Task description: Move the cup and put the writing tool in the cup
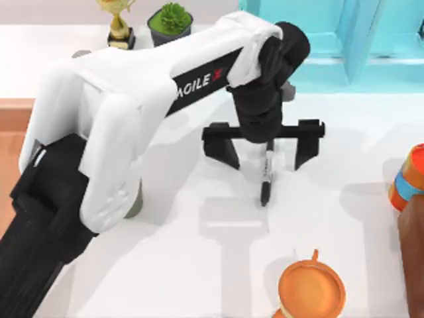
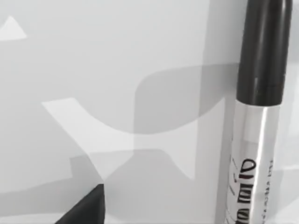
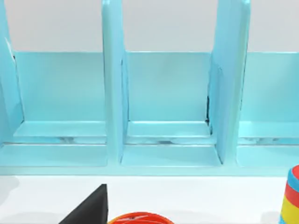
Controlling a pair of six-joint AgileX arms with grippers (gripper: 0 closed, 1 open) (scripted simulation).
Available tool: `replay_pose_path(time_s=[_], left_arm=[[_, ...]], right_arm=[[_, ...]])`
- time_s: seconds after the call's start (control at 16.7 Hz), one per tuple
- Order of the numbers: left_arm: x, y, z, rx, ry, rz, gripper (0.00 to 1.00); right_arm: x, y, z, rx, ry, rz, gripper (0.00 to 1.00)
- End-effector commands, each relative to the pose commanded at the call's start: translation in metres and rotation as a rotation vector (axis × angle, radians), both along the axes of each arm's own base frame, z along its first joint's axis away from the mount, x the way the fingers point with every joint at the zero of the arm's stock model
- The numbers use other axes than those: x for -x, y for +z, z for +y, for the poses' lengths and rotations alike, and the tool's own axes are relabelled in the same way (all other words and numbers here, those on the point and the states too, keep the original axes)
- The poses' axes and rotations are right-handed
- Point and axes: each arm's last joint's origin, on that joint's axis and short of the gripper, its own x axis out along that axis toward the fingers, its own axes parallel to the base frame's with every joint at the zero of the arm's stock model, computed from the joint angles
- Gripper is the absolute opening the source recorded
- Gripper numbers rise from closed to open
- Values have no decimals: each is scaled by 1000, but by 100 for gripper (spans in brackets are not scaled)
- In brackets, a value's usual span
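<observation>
Marker (image 1: pixel 266 175) lies on the white table (image 1: pixel 199 265) near its middle, between the spread fingers of my left gripper (image 1: pixel 264 147), which hangs over it without pinching it. My left wrist camera looks down on its black cap and white barrel. Cup (image 1: pixel 134 202) seems to peek out under my left arm. An orange mug (image 1: pixel 311 290) stands nearer the front.

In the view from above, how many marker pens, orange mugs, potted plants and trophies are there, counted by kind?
Marker pen: 1
Orange mug: 1
Potted plant: 1
Trophy: 1
Total: 4
</observation>
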Motion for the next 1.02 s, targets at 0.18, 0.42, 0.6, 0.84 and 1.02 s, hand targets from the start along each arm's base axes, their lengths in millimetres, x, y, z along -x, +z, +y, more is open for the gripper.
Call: replay_pose_path(time_s=[0.18, 0.42, 0.6, 0.84, 1.02], left_arm=[[0, 0, 0, 0, 0, 0, 55], [0, 0, 0, 0, 0, 0, 25], [0, 0, 0, 0, 0, 0, 2], [0, 0, 0, 0, 0, 0, 0], [0, 0, 0, 0, 0, 0, 0]], right_arm=[[0, 0, 0, 0, 0, 0, 100], [0, 0, 0, 0, 0, 0, 100], [0, 0, 0, 0, 0, 0, 100], [0, 0, 0, 0, 0, 0, 100], [0, 0, 0, 0, 0, 0, 100]])
